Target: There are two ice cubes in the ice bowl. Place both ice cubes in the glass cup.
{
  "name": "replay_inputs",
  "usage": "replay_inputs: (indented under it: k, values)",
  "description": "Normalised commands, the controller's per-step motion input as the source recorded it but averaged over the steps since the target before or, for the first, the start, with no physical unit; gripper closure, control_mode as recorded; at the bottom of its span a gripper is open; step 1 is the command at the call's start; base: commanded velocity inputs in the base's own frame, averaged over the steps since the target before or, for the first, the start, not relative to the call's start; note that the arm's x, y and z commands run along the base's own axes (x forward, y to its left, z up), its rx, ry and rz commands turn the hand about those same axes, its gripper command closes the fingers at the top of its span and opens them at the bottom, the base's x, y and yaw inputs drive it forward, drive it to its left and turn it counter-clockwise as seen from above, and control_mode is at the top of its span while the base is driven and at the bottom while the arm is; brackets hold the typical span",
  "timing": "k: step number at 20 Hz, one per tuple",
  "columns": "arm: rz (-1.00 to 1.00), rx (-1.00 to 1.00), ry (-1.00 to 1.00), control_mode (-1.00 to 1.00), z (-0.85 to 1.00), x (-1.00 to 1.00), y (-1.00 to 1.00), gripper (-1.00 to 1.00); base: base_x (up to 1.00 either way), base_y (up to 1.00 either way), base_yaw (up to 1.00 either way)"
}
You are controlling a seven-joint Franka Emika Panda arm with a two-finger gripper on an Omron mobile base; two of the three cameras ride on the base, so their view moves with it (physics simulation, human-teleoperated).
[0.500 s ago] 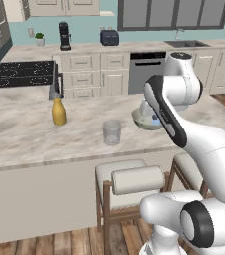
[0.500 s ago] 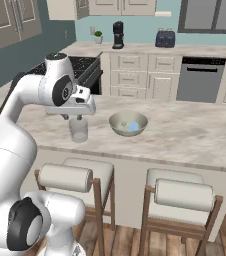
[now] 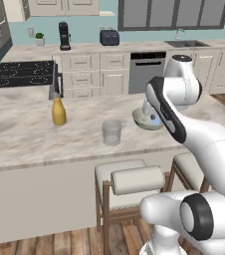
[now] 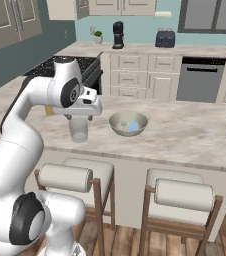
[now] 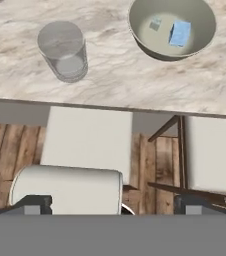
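Note:
The ice bowl [image 5: 172, 47] sits on the marble counter, at the upper right of the hand view, with two pale-blue ice cubes [image 5: 180, 33] [image 5: 155, 23] inside it. The clear glass cup [image 5: 62, 50] stands empty to its left, a short gap away. My gripper [image 5: 110, 204] is open with nothing between its fingers; it hovers above the counter's near edge, in front of cup and bowl. In the right base view the hand hangs just above the glass cup [image 4: 78, 129], left of the ice bowl [image 4: 128, 131]. In the left base view my arm hides part of the ice bowl [image 3: 143, 119], right of the glass cup [image 3: 111, 132].
A yellow bottle [image 3: 58, 110] stands on the counter, left of the cup. Two stools with padded back rolls [image 4: 65, 177] [image 4: 184, 194] stand under the counter's near edge. A stove [image 3: 15, 73] stands along the left wall and cabinets line the far wall.
The hand has shifted slightly lower and a little toward the bowl. Cup, bowl and ice cubes have not moved.

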Motion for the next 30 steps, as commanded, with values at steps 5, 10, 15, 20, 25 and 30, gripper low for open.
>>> replay_inputs:
  k: [5,10,15,20,25,30]
  values:
    - [0.00,0.00,0.00,-1.00,-0.07,0.32,-0.06,-1.00,0.00,0.00,0.00]
    - [0.00,0.00,0.00,-1.00,-0.06,0.31,-0.06,-1.00,0.00,0.00,0.00]
    - [0.01,0.00,0.00,-1.00,-0.06,0.35,-0.09,-1.00,0.00,0.00,0.00]
    - [0.00,0.00,0.00,-1.00,-0.18,0.36,-0.15,-1.00,0.00,0.00,0.00]
    - [-0.03,0.00,0.00,-1.00,-0.29,0.44,-0.39,-1.00,0.00,0.00,0.00]
    - [-0.09,0.00,0.00,-1.00,-0.34,0.59,-0.36,-1.00,0.00,0.00,0.00]
